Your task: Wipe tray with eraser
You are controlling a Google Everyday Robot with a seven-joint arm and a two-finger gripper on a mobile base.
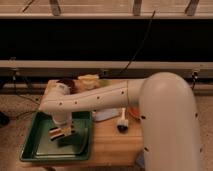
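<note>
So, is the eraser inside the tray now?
No, the gripper holds the eraser up above the tray.

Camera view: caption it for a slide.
Gripper, shut on the striped eraser, over the green tray.
</note>
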